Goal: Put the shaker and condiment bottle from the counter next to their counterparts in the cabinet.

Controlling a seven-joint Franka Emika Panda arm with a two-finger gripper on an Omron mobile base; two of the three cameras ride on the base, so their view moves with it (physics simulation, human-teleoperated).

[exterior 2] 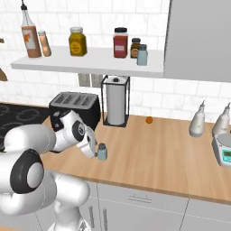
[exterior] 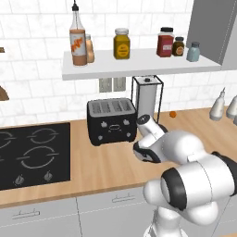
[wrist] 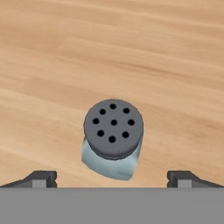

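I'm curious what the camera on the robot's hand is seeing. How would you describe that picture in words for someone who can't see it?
Seen from above, a small blue-grey shaker with a dark grey cap pierced by holes stands on a light-brown wooden counter. The two dark fingertips of the open gripper sit wide apart at the bottom edge, either side of the shaker and not touching it.

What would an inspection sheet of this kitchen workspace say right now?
Surface: wooden counter with a black hob.
Job's things: shaker upright on the counter beside the gripper; shelf holds a tall sauce bottle and a second shaker.
Clutter: toaster, paper towel holder, jars on the shelf, two white bottles, a scale and a small round orange thing near the wall.
Grippers: gripper open above the shaker, holding nothing.
Cables: nothing seen.
Surroundings: white tiled wall, grey drawers below.
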